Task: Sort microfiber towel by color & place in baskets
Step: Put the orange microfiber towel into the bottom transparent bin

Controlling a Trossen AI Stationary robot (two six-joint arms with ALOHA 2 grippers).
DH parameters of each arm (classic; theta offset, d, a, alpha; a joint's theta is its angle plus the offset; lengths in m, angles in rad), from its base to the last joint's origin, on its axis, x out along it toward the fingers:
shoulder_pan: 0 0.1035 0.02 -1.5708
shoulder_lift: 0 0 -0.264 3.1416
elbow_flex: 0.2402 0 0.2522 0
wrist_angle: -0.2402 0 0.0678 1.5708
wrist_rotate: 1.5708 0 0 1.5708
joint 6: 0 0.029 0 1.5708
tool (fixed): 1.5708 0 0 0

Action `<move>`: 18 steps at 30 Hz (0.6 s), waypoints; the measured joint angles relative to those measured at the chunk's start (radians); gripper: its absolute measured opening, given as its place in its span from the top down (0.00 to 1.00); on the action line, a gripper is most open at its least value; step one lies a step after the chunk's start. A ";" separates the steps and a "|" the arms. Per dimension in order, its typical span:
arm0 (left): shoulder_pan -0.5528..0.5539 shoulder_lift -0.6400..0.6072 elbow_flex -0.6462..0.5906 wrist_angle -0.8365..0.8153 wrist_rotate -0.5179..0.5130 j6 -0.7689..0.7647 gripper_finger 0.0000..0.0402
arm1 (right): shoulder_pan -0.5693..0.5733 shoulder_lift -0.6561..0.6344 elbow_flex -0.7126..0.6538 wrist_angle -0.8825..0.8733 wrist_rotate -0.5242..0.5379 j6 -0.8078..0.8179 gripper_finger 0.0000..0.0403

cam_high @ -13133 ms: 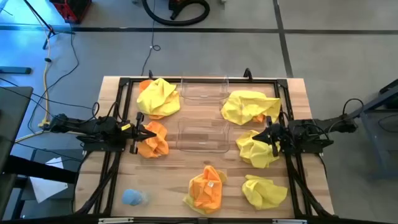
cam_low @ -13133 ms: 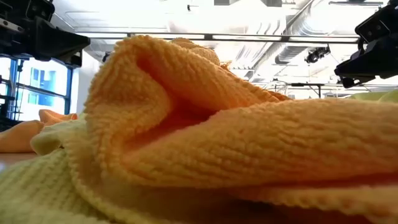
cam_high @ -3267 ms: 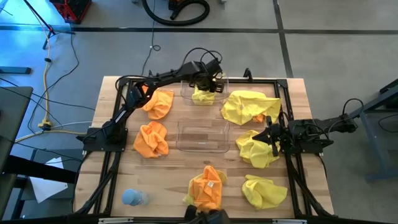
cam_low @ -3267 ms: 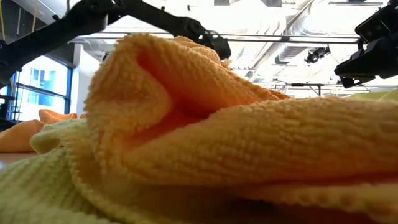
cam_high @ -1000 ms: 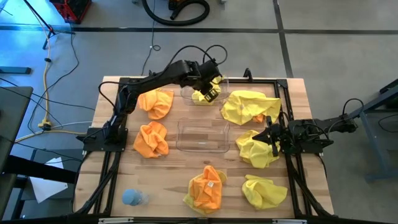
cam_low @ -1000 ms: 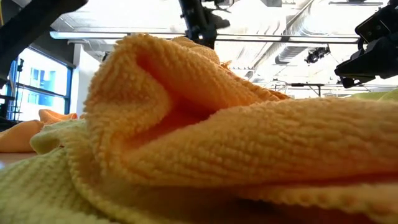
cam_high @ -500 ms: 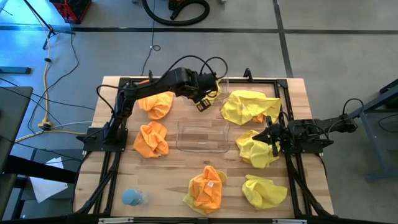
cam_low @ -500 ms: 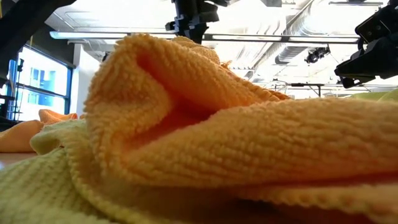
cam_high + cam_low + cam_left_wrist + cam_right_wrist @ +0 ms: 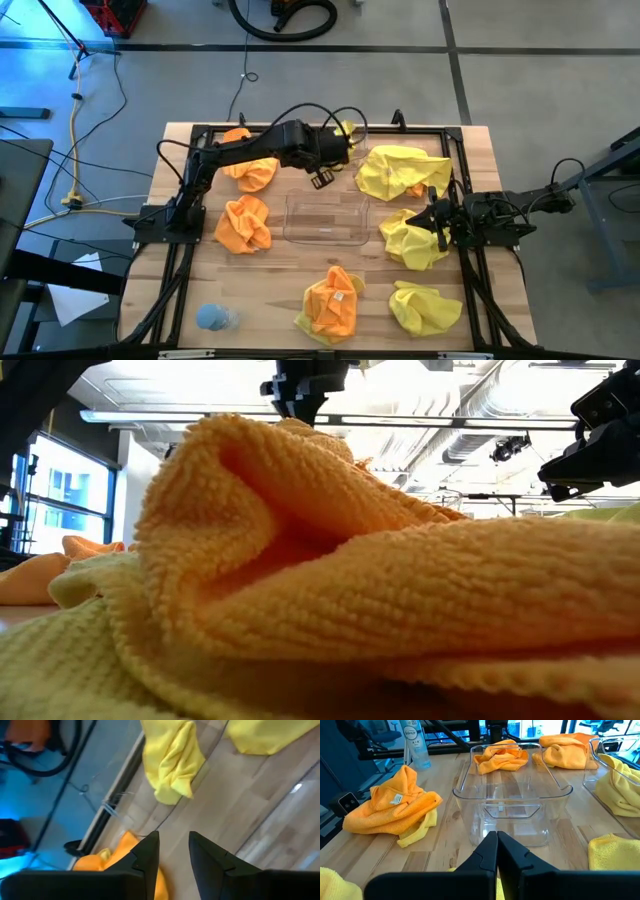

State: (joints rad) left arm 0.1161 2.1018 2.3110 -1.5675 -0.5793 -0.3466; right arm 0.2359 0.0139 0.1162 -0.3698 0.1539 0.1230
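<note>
High view shows my left gripper (image 9: 322, 178) above the bare wood between the two baskets, a little toward twelve o'clock from the table middle. My wrist view shows its fingers (image 9: 147, 855) apart with a narrow gap and nothing between them. My right gripper (image 9: 437, 222) waits at three o'clock, shut and empty, above a yellow towel (image 9: 412, 240).

One small yellow towel (image 9: 172, 762) already lies in the far basket (image 9: 352, 130) at twelve o'clock. The near basket (image 9: 325, 218) in the middle holds nothing. Orange towels lie at ten o'clock (image 9: 250, 168), at nine o'clock (image 9: 244, 222) and at six o'clock (image 9: 333, 301). More yellow ones lie at two o'clock (image 9: 400, 172) and at five o'clock (image 9: 425, 307).

I judge the towels light, soft and limp; they will sag and trail when lifted. The best hold is a raised fold on top, pinched deep so the cloth does not slip out. The baskets look light and smooth, so a dragging corner could push them.

For room, the black frame (image 9: 200, 135) runs close behind the ten o'clock towel, and the basket walls stand beside my gripper. The wood toward nine o'clock is more open for an approach.
</note>
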 joint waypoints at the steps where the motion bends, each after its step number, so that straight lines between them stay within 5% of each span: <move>1: -0.007 -0.008 -0.030 0.002 -0.008 -0.003 0.79 | 0.000 0.000 0.000 0.000 0.000 0.000 1.00; 6: -0.020 -0.178 -0.350 0.146 -0.020 -0.030 0.82 | 0.000 0.000 0.000 0.000 0.000 0.000 1.00; 12: 0.006 -0.502 -0.804 0.473 0.081 -0.045 0.86 | 0.000 0.000 0.000 0.000 0.000 0.000 1.00; 18: 0.030 -0.778 -1.098 0.669 0.098 -0.029 0.86 | 0.000 -0.001 0.000 0.000 0.000 0.000 1.00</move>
State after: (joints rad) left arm 0.1464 1.3242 1.2130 -0.8983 -0.4812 -0.3758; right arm 0.2358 0.0132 0.1163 -0.3701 0.1535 0.1226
